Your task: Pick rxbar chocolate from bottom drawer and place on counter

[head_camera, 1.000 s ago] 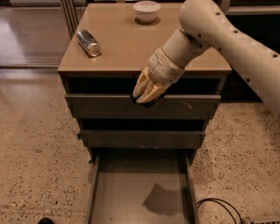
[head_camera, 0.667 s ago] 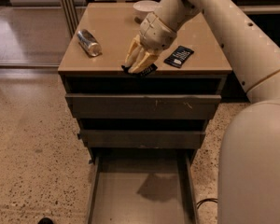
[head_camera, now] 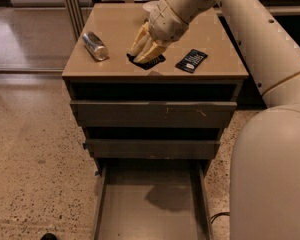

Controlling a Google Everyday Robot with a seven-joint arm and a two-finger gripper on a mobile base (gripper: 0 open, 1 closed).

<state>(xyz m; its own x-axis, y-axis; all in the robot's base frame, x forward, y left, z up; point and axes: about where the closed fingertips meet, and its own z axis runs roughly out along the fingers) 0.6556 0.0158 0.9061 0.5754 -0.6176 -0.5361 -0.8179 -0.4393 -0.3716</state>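
Note:
The rxbar chocolate (head_camera: 149, 61), a small flat black bar, is held above the tan counter (head_camera: 120, 29) near its front edge. My gripper (head_camera: 144, 53) reaches down from the upper right and is shut on the bar, which hangs just above the counter top. The bottom drawer (head_camera: 140, 209) is pulled open below, and its grey floor shows only the arm's shadow. The two drawers above it are closed.
A second black bar with a white label block (head_camera: 191, 60) lies on the counter just right of the gripper. A silver can (head_camera: 95, 46) lies on its side at the counter's left. A white bowl (head_camera: 151, 6) peeks out behind the wrist. My arm fills the right side.
The gripper has come up from in front of the upper drawers, over the counter's front edge, and moved left, bringing the black bar over the counter top.

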